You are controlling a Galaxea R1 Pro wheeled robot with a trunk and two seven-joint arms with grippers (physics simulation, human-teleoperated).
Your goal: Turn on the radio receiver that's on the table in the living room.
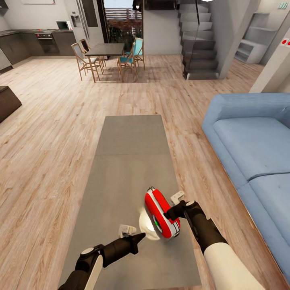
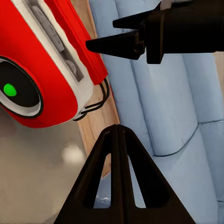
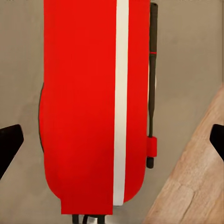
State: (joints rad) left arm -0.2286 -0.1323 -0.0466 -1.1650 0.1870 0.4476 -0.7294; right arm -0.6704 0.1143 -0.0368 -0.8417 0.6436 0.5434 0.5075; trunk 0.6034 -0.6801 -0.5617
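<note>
Light plank flooring runs back to a dark dining table [image 1: 105, 49] with four chairs at 12 o'clock, a staircase [image 1: 198, 40] at 1 o'clock and one blue sofa [image 1: 251, 137] along 3 o'clock. One long grey table [image 1: 129, 153] stretches away from the robot, and on its near end, at about 5 o'clock in the head view, sits the single red radio [image 1: 161, 215], tipped up, with a green light showing on its dial face.

The right gripper [image 1: 174, 212] is at the radio's sofa side, touching or just short of its back edge. In the right wrist view its two fingertips [image 3: 9, 142] sit spread wide at either edge, the radio's red body [image 3: 84, 102] between them with its long axis running up and down the picture; the jaws are well open and hold nothing. The left gripper [image 1: 139, 237] lies just beside the radio at 7 o'clock from it, fingers [image 2: 116, 182] pressed together to a point, nothing in them. From that wrist the dial [image 2: 16, 91] lies up and to the side of the tip, close by.

Judging by this, the left arm is the nearer one to the dial face, so the press would likely fall to it, with the right arm bracing from behind.
</note>
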